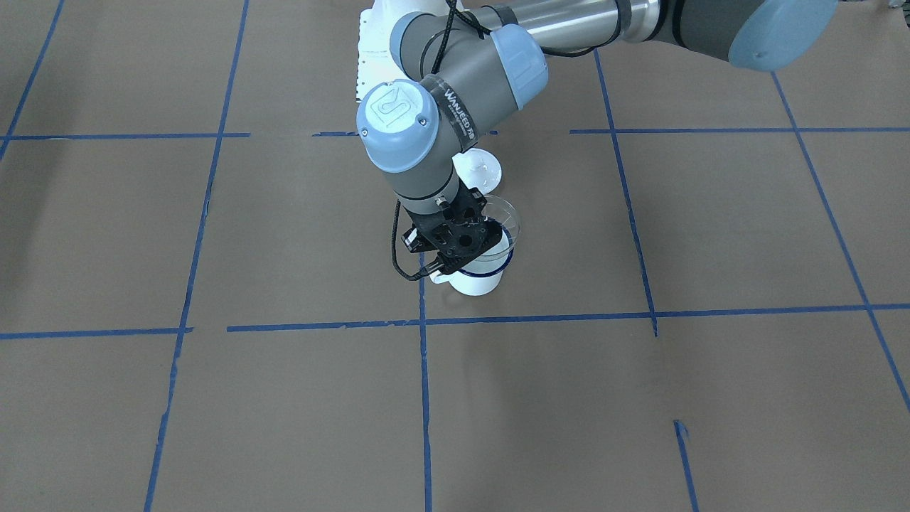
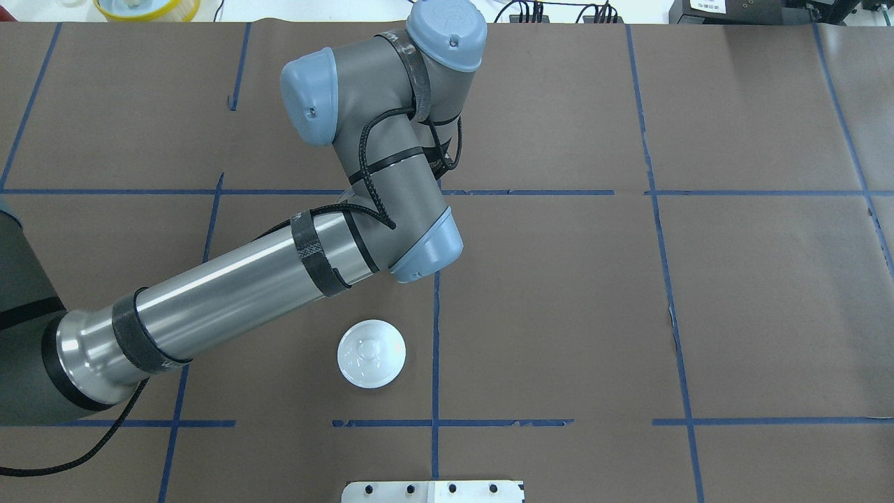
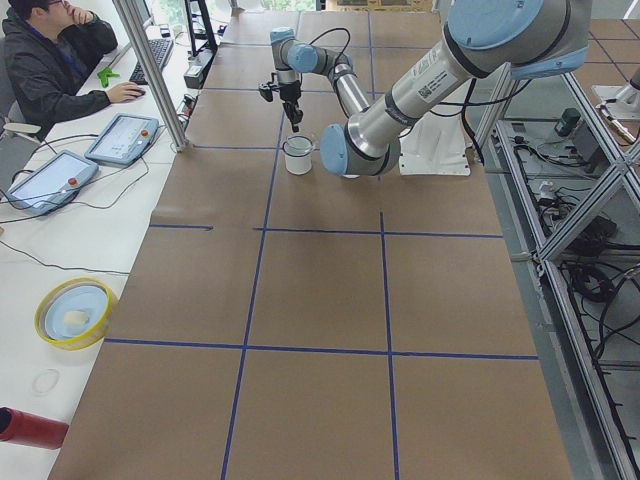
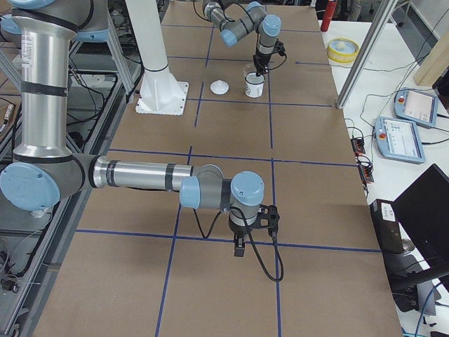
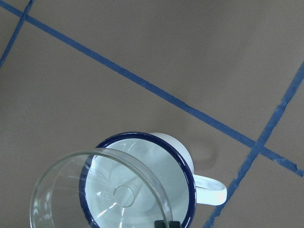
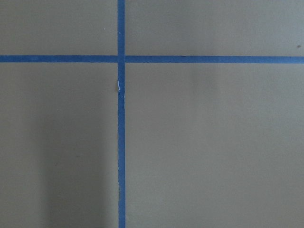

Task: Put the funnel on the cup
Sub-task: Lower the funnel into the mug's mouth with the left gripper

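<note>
The cup (image 1: 480, 277), a white mug with a dark blue rim, stands near the table's middle. It also shows in the left wrist view (image 5: 156, 161), with its handle (image 5: 209, 192) to the right. My left gripper (image 1: 473, 247) is shut on the rim of the clear funnel (image 1: 503, 213) and holds it tilted just above the cup. In the left wrist view the funnel (image 5: 71, 190) is offset from the cup's rim, with its spout over the cup's mouth. My right gripper (image 4: 238, 242) hangs over bare table far from the cup; it is open.
A round white knobbed lid (image 2: 371, 353) lies on the table just on the robot's side of the cup. A yellow bowl (image 3: 75, 312) and a red can (image 3: 30, 428) sit on the side bench. Blue tape lines cross the brown table.
</note>
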Available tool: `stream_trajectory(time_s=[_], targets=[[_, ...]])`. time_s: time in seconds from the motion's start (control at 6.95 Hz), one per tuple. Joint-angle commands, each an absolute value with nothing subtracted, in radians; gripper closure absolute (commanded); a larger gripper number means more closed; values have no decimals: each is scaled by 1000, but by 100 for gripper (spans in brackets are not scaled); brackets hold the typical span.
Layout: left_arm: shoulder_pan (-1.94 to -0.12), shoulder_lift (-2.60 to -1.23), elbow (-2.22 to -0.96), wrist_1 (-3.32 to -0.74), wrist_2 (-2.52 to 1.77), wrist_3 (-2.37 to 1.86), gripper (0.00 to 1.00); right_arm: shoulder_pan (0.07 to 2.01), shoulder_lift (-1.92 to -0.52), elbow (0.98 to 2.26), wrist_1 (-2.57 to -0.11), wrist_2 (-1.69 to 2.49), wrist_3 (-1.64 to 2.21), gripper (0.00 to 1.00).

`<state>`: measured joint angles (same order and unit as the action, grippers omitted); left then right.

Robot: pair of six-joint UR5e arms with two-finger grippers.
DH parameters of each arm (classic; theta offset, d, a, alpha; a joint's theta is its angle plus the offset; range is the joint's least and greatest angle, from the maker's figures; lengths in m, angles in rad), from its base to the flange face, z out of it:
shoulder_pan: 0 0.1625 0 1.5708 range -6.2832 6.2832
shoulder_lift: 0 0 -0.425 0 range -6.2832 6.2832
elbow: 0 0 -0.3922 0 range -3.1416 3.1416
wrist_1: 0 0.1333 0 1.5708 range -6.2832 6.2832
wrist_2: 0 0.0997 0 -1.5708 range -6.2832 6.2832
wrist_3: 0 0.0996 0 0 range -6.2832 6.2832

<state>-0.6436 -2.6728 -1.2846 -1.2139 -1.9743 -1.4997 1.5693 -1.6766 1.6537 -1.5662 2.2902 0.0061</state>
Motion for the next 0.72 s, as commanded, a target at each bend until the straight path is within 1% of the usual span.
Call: stream_trajectory(time_s=[0.0, 0.29, 0.43, 0.58], targets=[[-640, -2669, -1281, -1232, -1973, -1500, 100, 1569, -1677, 1654, -1566, 2290, 6, 0], [-646, -2672, -1282, -1232, -1973, -1500, 100, 1569, -1677, 1654, -1566, 2290, 6, 0], [-646, -2671, -1284, -1235, -1973, -1500, 79, 1569, -1677, 1654, -1566, 2290, 6, 0], [-646, -2669, -1284, -1241, -1970, -1496, 1, 1569, -1677, 1654, -1566, 2290, 6, 0]])
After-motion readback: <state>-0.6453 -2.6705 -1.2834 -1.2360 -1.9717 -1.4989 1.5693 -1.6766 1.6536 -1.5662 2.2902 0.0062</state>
